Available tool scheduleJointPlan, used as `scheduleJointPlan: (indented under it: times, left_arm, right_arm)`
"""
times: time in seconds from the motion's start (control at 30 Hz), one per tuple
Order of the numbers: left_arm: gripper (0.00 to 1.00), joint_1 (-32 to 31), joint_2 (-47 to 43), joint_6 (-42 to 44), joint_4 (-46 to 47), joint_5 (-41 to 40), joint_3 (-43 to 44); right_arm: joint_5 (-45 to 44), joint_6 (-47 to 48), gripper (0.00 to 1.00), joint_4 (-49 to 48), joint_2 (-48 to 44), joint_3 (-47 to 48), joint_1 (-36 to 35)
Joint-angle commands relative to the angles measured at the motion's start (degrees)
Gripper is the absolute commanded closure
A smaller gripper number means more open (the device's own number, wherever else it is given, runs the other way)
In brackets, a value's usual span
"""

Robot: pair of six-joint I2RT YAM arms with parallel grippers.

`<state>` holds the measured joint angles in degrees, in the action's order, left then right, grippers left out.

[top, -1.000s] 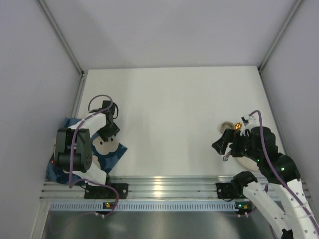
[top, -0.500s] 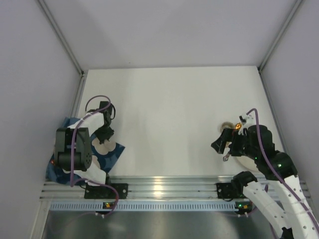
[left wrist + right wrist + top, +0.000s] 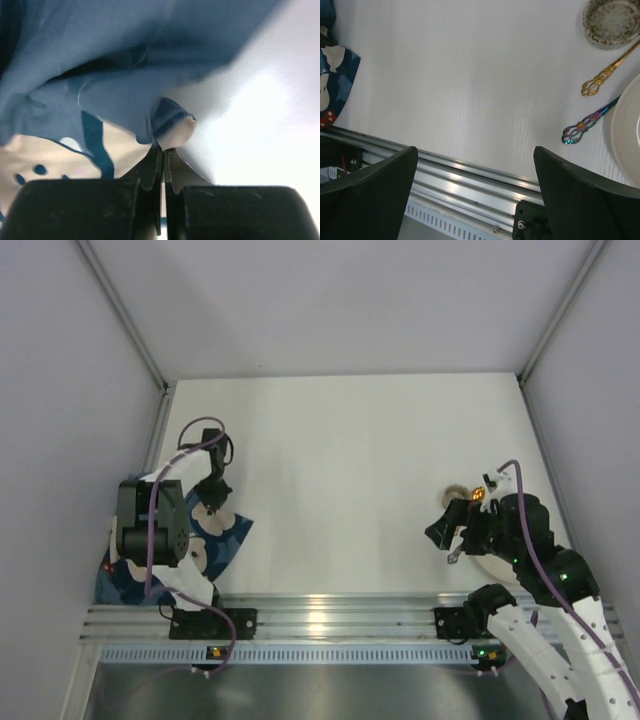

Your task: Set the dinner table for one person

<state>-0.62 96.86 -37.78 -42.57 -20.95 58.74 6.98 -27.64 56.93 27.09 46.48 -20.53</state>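
Note:
The dinner table (image 3: 340, 450) is a wide white matte top. At its near left edge lies a crumpled dark blue placemat (image 3: 228, 538) with cartoon print. My left gripper (image 3: 213, 502) is down on it. In the left wrist view the jaws (image 3: 163, 148) are pressed together, pinching a folded corner of the placemat (image 3: 115, 90). My right gripper (image 3: 442, 532) hovers at the near right, and its fingers (image 3: 475, 150) stand wide apart over bare table (image 3: 470, 70) with nothing between them. The placemat (image 3: 335, 75) shows at the far left of the right wrist view.
By the right arm sit a small speckled bowl (image 3: 612, 20), a gold-handled utensil (image 3: 602, 75), an iridescent-handled utensil (image 3: 585, 125) and a white plate (image 3: 627, 135). An aluminium rail (image 3: 330, 612) runs along the near edge. Walls enclose the table on three sides.
My left jaws have closed onto the placemat's corner, and the left wrist has shifted slightly. The right arm has barely moved.

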Motion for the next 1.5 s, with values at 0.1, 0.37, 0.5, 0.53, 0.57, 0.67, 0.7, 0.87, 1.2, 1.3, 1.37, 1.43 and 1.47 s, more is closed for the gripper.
scheduleJointPlan:
  times: [0.1,0.37,0.5,0.53,0.57,0.67,0.7,0.87,1.2,1.3,1.37,1.43,1.47]
  left_arm:
    - [1.00,-12.09,8.33,1.92,-4.35,0.66,23.91]
    - [1.00,-30.02,29.57,6.49,-10.16,3.81,54.52]
    - [1.00,-36.28,37.43,7.98,-10.17,7.32,67.63]
    - [1.00,-37.16,38.48,7.90,-9.73,8.37,68.60]
    - [1.00,-38.82,39.97,7.64,-8.51,9.16,69.40]
    - [1.00,-40.85,41.83,6.32,-5.70,11.89,70.37]
    - [1.00,-41.30,42.09,6.49,-4.73,14.33,70.28]
    - [1.00,-44.72,43.41,7.72,0.11,20.68,70.37]
    - [1.00,-48.77,44.82,7.19,9.95,36.13,70.46]
    - [1.00,-49.21,44.91,8.51,10.48,38.26,70.20]
    - [1.00,-49.56,44.73,8.95,10.31,39.40,69.58]
    - [1.00,-49.65,44.47,9.21,10.31,39.67,68.62]
    - [1.00,-49.82,44.21,9.22,10.31,40.02,67.92]
  right_arm:
    - [-1.88,-0.49,0.00,0.38,-0.72,2.03,-0.74]
    - [-3.64,-0.49,0.00,2.75,-2.57,3.97,-0.91]
    - [-4.61,-0.49,0.00,4.59,-3.53,4.59,-0.82]
    - [-4.78,-0.40,0.00,4.95,-3.89,4.85,-0.82]
    - [-4.96,-0.49,0.00,5.30,-4.06,5.02,-0.82]
    - [-5.49,-0.40,0.00,6.44,-4.94,5.38,-0.82]
    - [-5.66,-0.40,0.00,6.70,-5.12,5.55,-0.82]
    - [-6.19,-0.57,0.00,7.50,-6.35,5.73,-0.82]
    - [-5.93,-1.80,0.00,7.85,-6.79,4.15,-0.82]
    - [-6.02,-1.98,0.00,8.11,-6.96,3.97,-0.82]
    - [-6.19,-2.16,0.00,8.29,-7.23,3.88,-0.91]
    - [-6.45,-2.24,0.00,8.38,-7.67,3.79,-0.91]
    - [-6.54,-2.24,0.00,8.38,-7.75,3.79,-0.82]
